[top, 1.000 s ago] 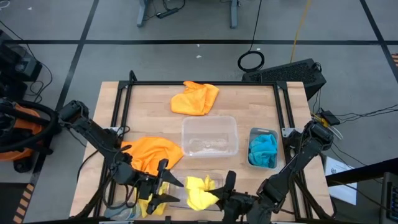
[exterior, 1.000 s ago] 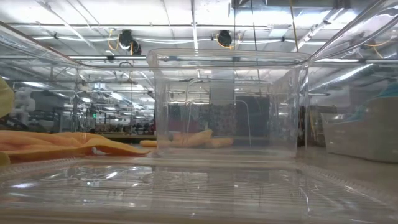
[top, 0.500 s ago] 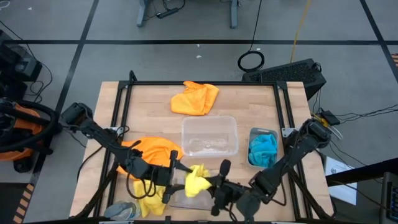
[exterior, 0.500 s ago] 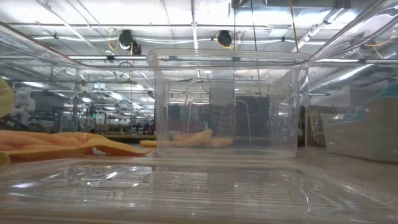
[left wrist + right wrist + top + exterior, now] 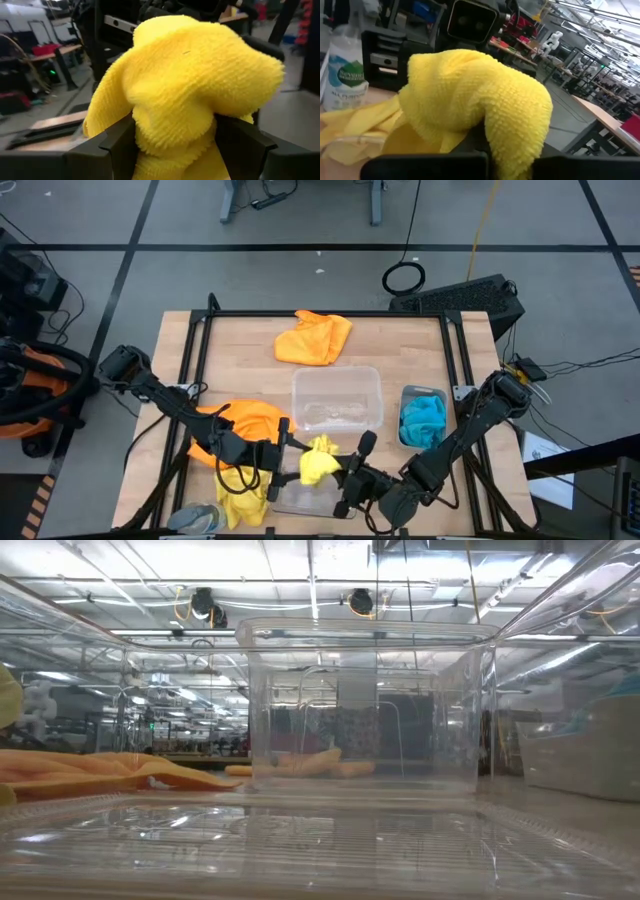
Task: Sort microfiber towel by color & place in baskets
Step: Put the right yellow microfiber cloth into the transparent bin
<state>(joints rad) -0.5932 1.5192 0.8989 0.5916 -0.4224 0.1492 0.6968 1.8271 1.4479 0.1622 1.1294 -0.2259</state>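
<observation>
Counter (image 5: 240, 340): carrying three baskets and loose towels, both arms reaching in from its left and right sides.
Middle basket (image 5: 337, 398): sitting at counter centre, holding nothing visible, nearly touching the near basket.
Near basket (image 5: 300, 498): lying at the near edge under the two claws, mostly covered; contents impossible to make out.
Grey basket (image 5: 422, 418): standing by the right edge, holding a blue towel (image 5: 424, 420); one or two blues inside, not telling them apart.
Orange towels: one (image 5: 314, 337) lying near the far edge, another (image 5: 245, 425) spread toward the left edge, neither in a basket.
Yellow towels: one bunched (image 5: 318, 462) and being held between the two claws above the near basket; another (image 5: 240, 502) trailing by the near-left corner, seemingly outside the basket.
Left claw (image 5: 175, 150): standing wide, fingers flanking the bunched yellow towel.
Right claw (image 5: 485, 150): pinched shut on a fold of the same yellow towel.
Progress: judging early to middle — blue apparently sorted, yellow being handled, both oranges remaining.
Hidden: small grey thing (image 5: 195, 518) at the near-left corner, cut off; spray bottle (image 5: 342, 80) only partly showing in the right wrist view.
</observation>
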